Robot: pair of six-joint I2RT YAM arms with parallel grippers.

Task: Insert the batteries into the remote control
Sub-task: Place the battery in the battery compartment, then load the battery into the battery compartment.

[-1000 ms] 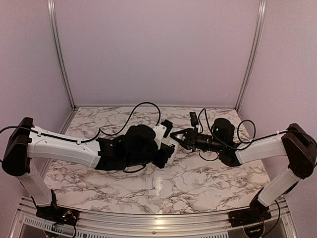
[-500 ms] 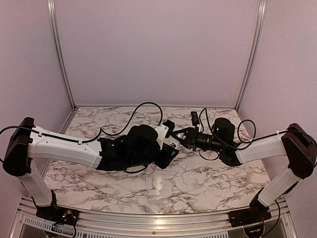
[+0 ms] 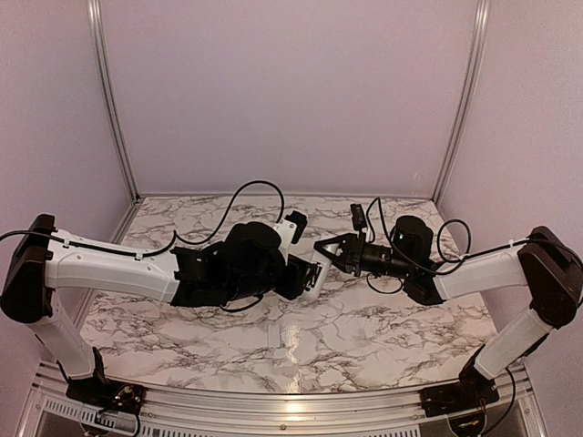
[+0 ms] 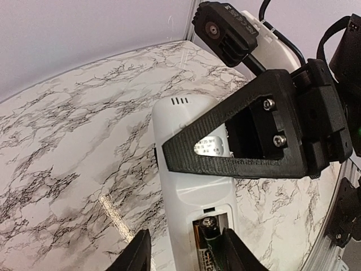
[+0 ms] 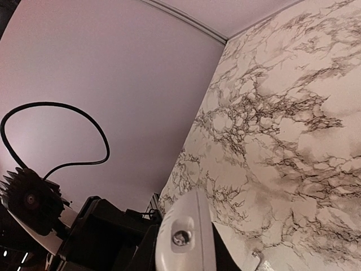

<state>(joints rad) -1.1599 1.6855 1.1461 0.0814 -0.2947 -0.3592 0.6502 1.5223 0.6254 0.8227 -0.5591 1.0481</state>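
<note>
The remote control (image 4: 192,169) is being held above the middle of the table (image 3: 364,337), between two arms that are being reached in from left and right. Its slotted end is being clasped by the right gripper (image 3: 321,248), with one finger being laid across its back. One battery (image 4: 210,243) is being carried in the open compartment at the end nearest the left wrist. That end is being flanked by the fingers (image 4: 137,255) of the left gripper (image 4: 186,259), with a gap being left on one side.

The top camera looked down from behind over the whole surface (image 3: 364,337). Both wrist cameras sat close, facing each other, sharing the remote control (image 4: 192,186).
</note>
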